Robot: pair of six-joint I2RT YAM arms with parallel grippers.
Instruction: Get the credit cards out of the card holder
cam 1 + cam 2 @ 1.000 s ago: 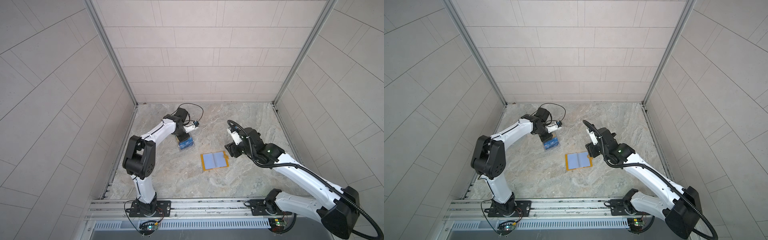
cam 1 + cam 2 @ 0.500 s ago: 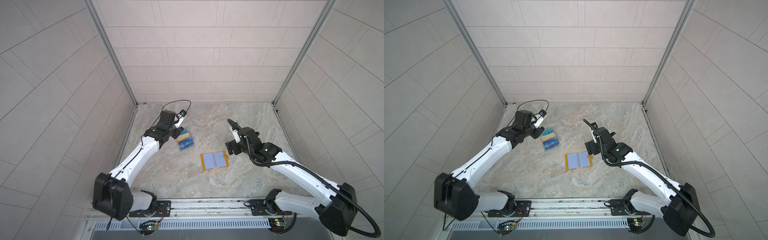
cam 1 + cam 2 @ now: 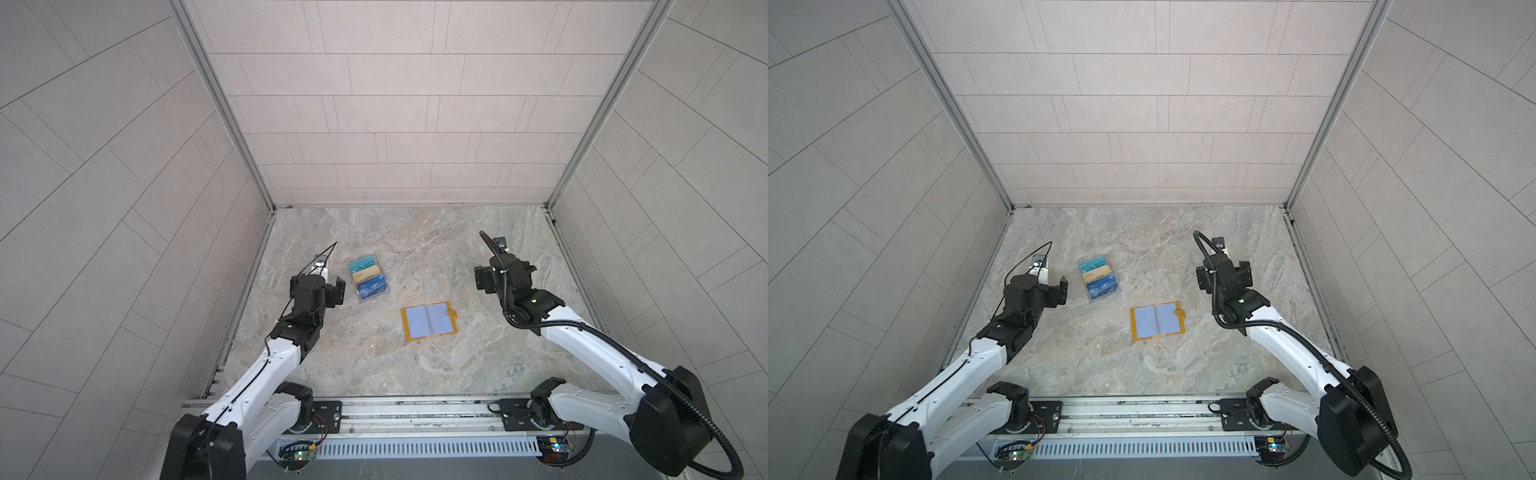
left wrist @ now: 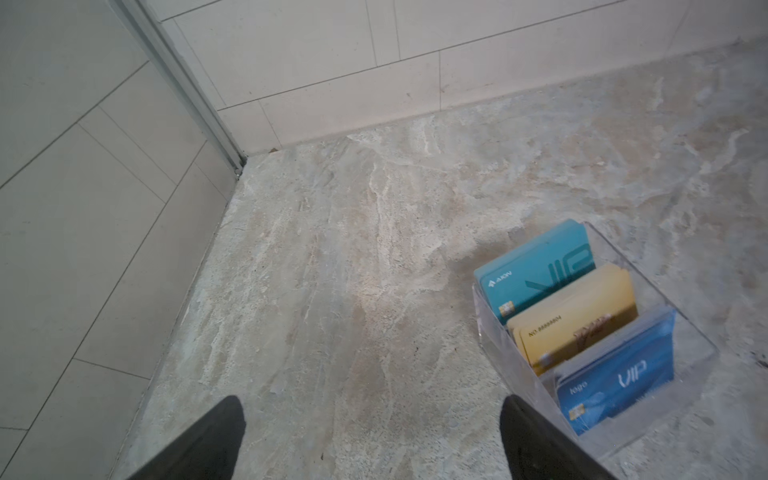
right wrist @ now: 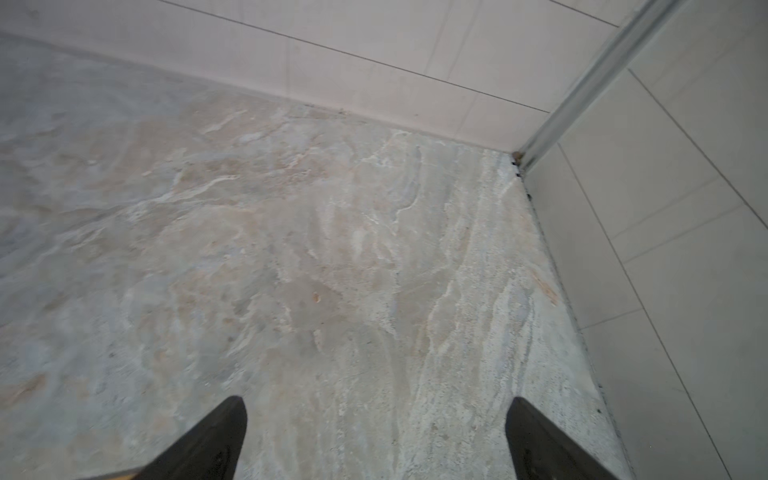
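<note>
Marble table (image 3: 374, 365): your left gripper (image 4: 371, 419) has backed off the centre-left stand (image 3: 376, 301), wide and empty; right gripper (image 5: 376, 419) likewise. Your credit cards (image 3: 365, 273) sit racked; card holder (image 3: 428, 321) looks bare: likely done.

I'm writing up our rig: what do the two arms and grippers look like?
Both arms, left arm and right arm, have white links with black joints. The right carries a thick ribbed black hose, the left a thin black cable. The left gripper and right gripper are black, with tapered fingers.
</note>
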